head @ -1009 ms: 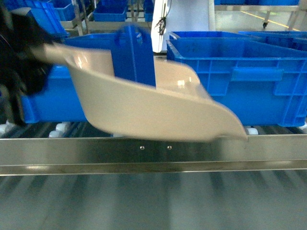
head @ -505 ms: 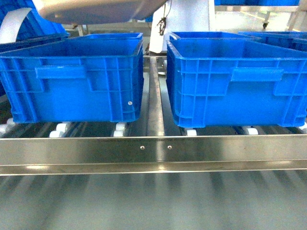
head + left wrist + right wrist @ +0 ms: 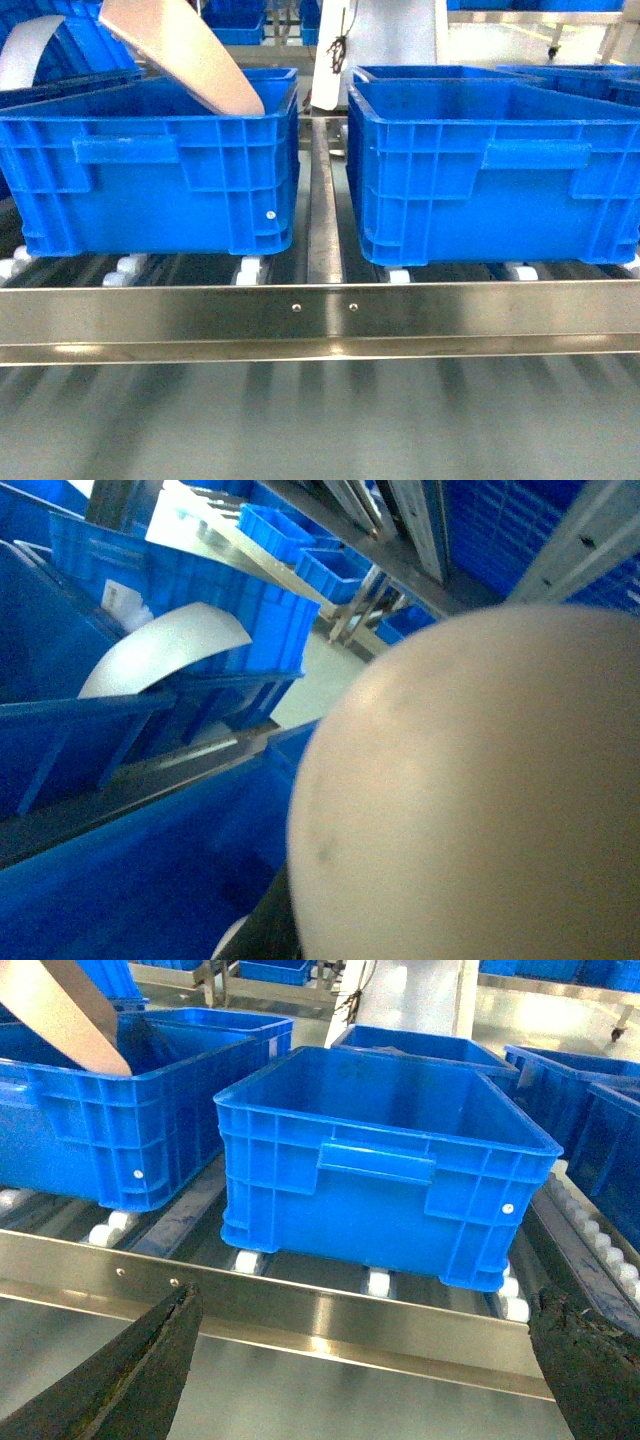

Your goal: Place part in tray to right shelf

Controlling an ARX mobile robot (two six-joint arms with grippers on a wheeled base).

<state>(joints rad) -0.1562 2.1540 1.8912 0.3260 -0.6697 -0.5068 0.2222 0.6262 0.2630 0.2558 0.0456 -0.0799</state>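
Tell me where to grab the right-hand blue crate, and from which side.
Grip the handle bar on the crate's front wall, coming from the front over the rail. The bar juts out toward the robot with nothing before it; another crate stands close on its left.

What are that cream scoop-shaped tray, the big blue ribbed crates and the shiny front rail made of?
The cream scoop-shaped tray looks like smooth moulded plastic. The big blue ribbed crates seem rigid plastic, with moulded ribs and handles. The shiny front rail looks like brushed steel: it reflects and has screws.
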